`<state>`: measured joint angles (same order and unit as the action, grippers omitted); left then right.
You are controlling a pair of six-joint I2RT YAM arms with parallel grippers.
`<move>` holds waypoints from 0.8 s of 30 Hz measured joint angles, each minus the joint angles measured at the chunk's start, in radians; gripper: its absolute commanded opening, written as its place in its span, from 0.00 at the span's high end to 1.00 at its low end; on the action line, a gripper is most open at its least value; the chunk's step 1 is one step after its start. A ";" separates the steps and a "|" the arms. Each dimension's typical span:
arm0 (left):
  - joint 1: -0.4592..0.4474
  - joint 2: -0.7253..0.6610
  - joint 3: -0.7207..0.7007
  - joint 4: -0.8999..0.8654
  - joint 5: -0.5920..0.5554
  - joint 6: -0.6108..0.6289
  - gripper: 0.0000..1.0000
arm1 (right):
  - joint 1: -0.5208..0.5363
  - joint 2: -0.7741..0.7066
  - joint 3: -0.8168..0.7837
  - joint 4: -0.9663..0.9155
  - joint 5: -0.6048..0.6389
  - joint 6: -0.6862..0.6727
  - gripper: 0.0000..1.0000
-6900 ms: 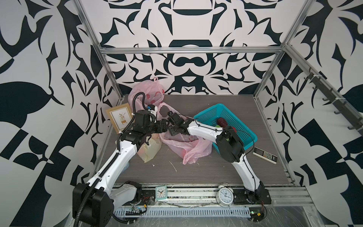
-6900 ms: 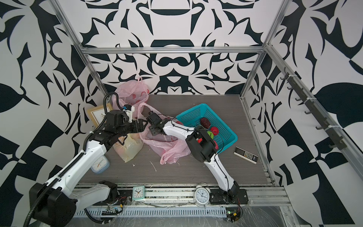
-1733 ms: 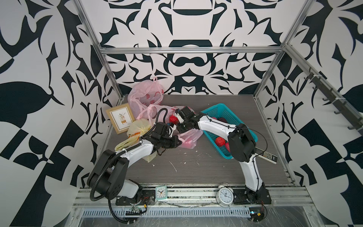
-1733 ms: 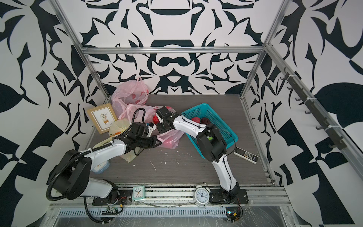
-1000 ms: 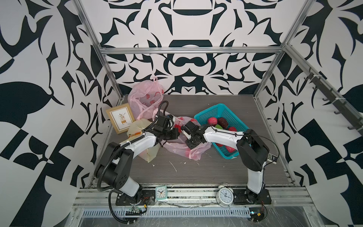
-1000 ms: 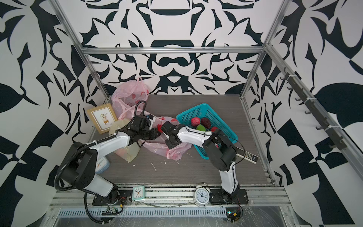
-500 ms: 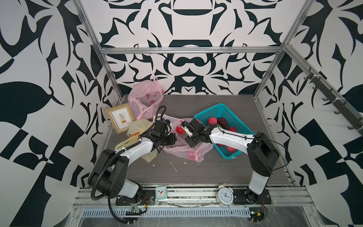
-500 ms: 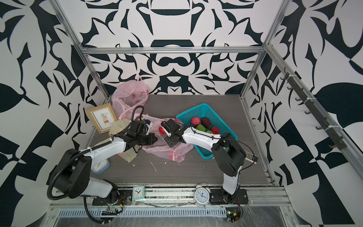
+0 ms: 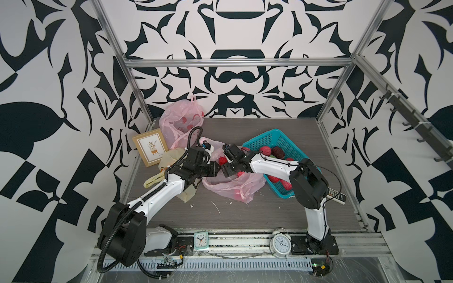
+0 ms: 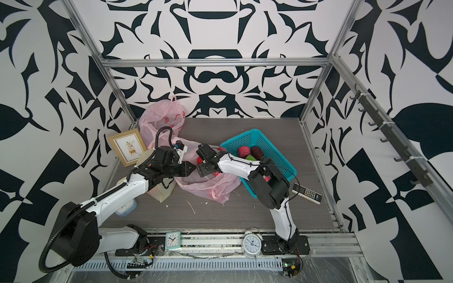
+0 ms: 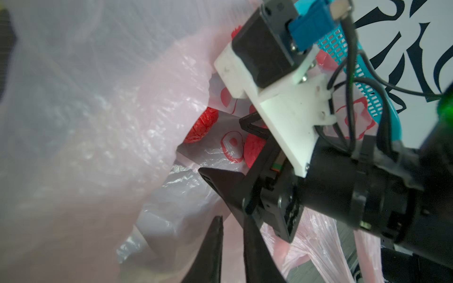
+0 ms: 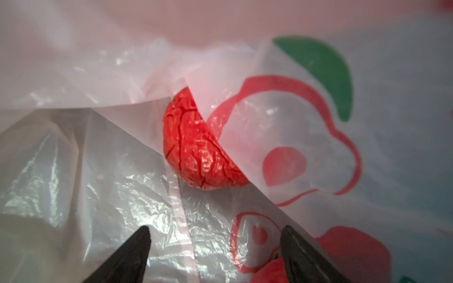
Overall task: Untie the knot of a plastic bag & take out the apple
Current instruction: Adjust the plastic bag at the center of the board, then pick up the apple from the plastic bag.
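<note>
Right wrist view: my right pincer (image 12: 215,229) wide before wrinkled red apple (image 12: 196,147) in pink plastic bag (image 12: 110,171), mouth looks open; left pincer (image 11: 232,220) narrow, empty. Next: reach in, clamp.

The plastic bag (image 9: 230,187) lies mid-desk (image 9: 245,215), with the apple (image 12: 196,147) inside it, near the mouth. The left tool (image 11: 232,220) and right tool (image 12: 215,230) meet over that mouth. The basket (image 9: 261,136) sits just right of the bag, the remote (image 9: 337,197) beyond it. A second bag (image 9: 179,117) fills the back-left corner, with the picture frame (image 9: 150,147) beside it. The left clock (image 9: 201,240) and right clock (image 9: 280,245) stand on the front rail.
</note>
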<state>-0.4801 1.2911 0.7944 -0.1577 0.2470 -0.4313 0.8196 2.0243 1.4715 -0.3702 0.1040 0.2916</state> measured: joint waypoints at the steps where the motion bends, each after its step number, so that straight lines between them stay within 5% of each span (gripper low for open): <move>1: -0.001 0.000 0.000 0.000 0.001 0.002 0.79 | 0.000 0.001 0.001 0.010 0.000 0.006 0.13; 17: -0.009 0.000 0.023 -0.004 0.005 0.014 0.79 | 0.000 0.139 0.095 0.148 0.086 0.076 0.14; 24: -0.009 -0.013 0.023 -0.011 0.004 0.021 0.79 | 0.000 0.180 0.110 0.208 0.095 0.092 0.46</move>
<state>-0.4892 1.2781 0.8177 -0.1692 0.2508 -0.4107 0.8196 2.2040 1.5818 -0.1623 0.1986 0.3836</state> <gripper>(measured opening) 0.209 0.614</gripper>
